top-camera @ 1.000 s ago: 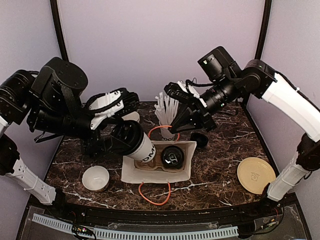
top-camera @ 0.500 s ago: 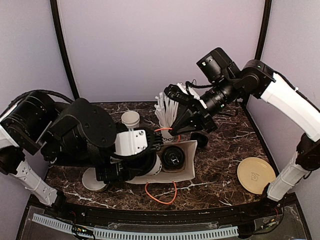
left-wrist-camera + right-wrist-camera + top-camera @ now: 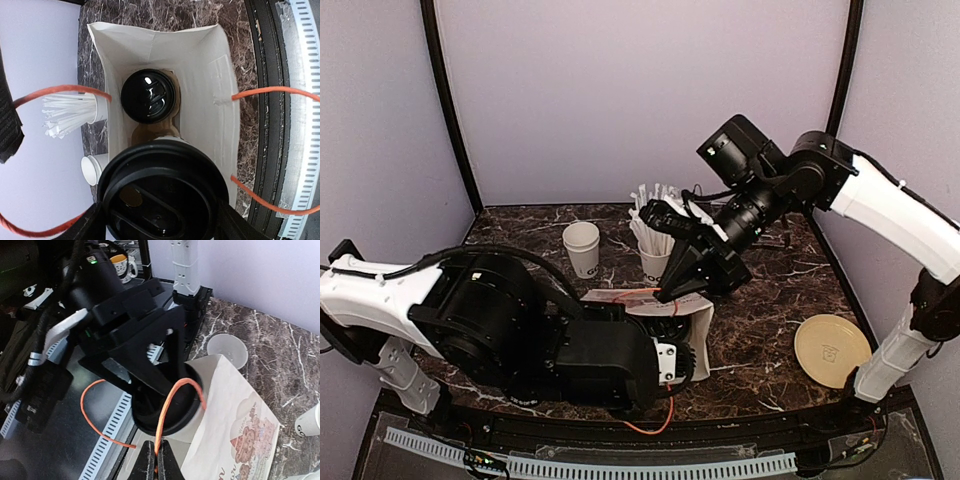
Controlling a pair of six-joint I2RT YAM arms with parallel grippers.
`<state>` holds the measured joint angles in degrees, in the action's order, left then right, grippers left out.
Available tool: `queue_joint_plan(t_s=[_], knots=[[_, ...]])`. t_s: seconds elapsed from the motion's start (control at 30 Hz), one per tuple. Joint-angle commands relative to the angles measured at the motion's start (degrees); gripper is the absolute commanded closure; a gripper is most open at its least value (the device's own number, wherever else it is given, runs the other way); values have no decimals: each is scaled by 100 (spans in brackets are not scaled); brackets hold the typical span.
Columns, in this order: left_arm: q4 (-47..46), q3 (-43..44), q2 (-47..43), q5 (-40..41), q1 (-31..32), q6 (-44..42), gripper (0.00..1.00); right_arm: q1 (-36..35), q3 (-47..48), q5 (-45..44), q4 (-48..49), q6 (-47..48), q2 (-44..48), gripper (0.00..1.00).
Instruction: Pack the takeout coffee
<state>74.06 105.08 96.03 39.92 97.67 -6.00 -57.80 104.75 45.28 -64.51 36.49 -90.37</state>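
One takeout coffee cup, showing its black lid, sits between the fingers of my left gripper, which is shut on it at the mouth of the white paper bag. A second lidded cup stands deep inside the bag in a brown holder. My right gripper is shut on one orange bag handle and holds it up. In the top view the right gripper is at the bag's far edge, and the left arm covers the bag's near side.
A white cup of straws and an empty white cup stand behind the bag. A round yellow lid lies at the front right. The bag's other orange handle hangs toward the table's near edge.
My left arm has swung from the left to the front of the bag, carrying the cup to its mouth. The right gripper has come down toward the bag's edge with the handle.
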Motion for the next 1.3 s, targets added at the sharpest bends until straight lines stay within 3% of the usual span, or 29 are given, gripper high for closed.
queue_joint_plan(t_s=[0.0,0.2,0.47,0.87,1.27], knots=[[598,164,134,516,58,59,53,-318,-200,227,-142,155,26,100],[553,-336,237,927,121,81,53,-515,168,497,-165,97,-107,100],[-274,-1011,-28,975,117,-489,53,-543,367,410,-61,-3,-177,100],[-2548,-2663,-967,799,-65,-1275,52,-646,380,449,-144,103,-300,100],[-2913,-3110,-869,469,-600,-1228,52,-775,576,419,-290,196,-427,100]])
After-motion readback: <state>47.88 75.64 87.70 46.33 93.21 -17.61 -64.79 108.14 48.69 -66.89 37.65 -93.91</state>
